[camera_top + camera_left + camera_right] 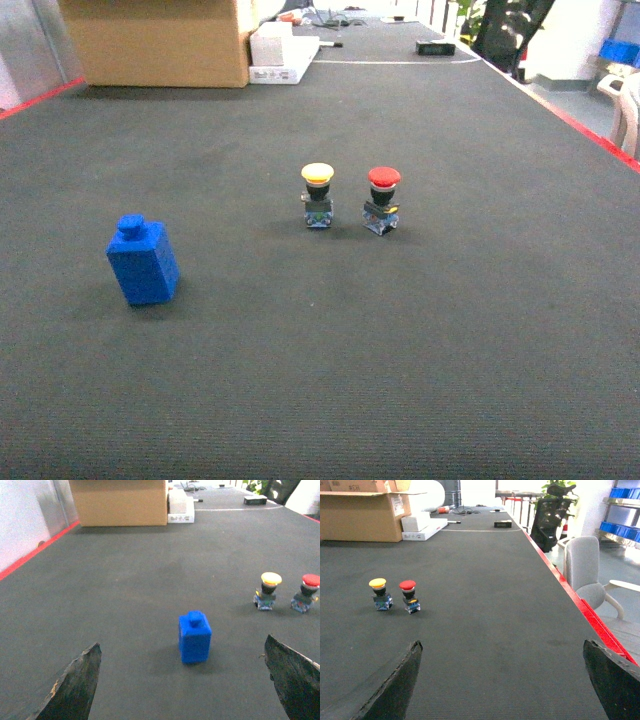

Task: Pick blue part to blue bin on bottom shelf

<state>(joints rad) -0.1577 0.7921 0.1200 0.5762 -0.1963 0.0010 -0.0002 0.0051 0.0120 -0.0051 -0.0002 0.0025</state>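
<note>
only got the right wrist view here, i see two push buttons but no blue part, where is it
Observer: The blue part stands on the dark mat, well left of the yellow button in the head view.
Operator: is the left gripper anywhere near it
Observer: The left gripper is open, and the left wrist view shows the blue part ahead of it, between the lines of its two fingers, untouched.
Operator: is it tipped over
Observer: No, it stands upright with its small knob on top.
</note>
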